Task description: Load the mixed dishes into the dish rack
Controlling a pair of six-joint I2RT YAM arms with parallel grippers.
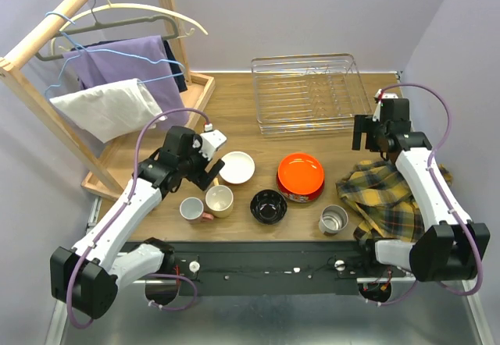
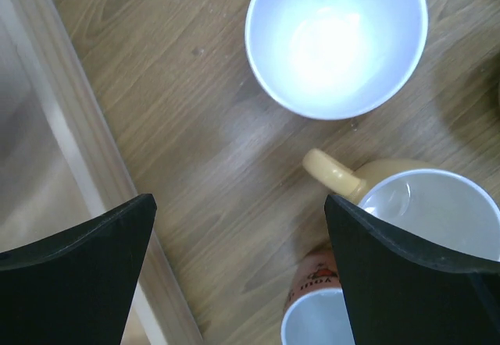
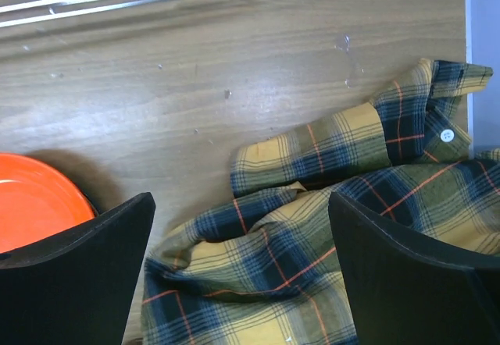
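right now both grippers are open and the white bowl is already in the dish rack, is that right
Not quite. The white bowl is not in the dish rack; it sits on the table near the left gripper, and the top view shows the rack holding nothing. Both grippers, the right gripper included, are open.

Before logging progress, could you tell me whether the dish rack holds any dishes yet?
Empty: the top view shows only bare wire inside the dish rack; the orange bowl sits outside it.
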